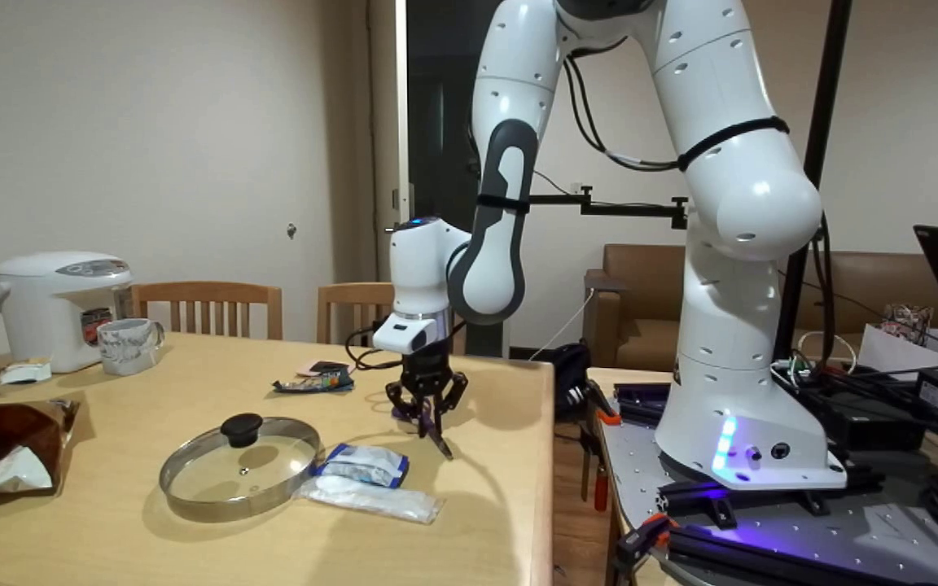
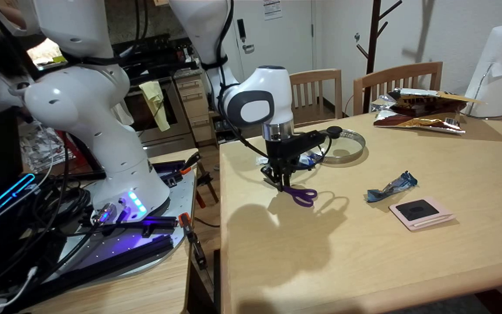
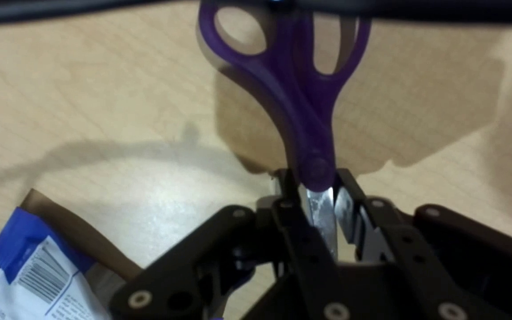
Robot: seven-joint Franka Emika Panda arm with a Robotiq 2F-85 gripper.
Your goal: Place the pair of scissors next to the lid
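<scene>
The pair of scissors (image 2: 302, 196) has purple handles and metal blades; it also shows in an exterior view (image 1: 440, 444) and in the wrist view (image 3: 289, 84). My gripper (image 3: 317, 178) points down, closing on the scissors near the pivot, with a fingertip on each side. In both exterior views the gripper (image 1: 428, 411) (image 2: 282, 185) is low at the table. Whether the scissors touch the table I cannot tell. The round glass lid (image 1: 229, 508) with metal rim and black knob lies apart from the gripper; it is partly hidden behind the gripper in an exterior view (image 2: 347, 158).
A blue-and-white packet (image 1: 365, 465) and a flat white packet (image 1: 375, 500) lie between lid and gripper. A dark blue wrapper (image 2: 392, 188) and pink card holder (image 2: 442, 216) lie elsewhere on the table. A mug (image 1: 129, 348), white cooker (image 1: 58, 317) and snack bags (image 1: 21, 448) stand farther off.
</scene>
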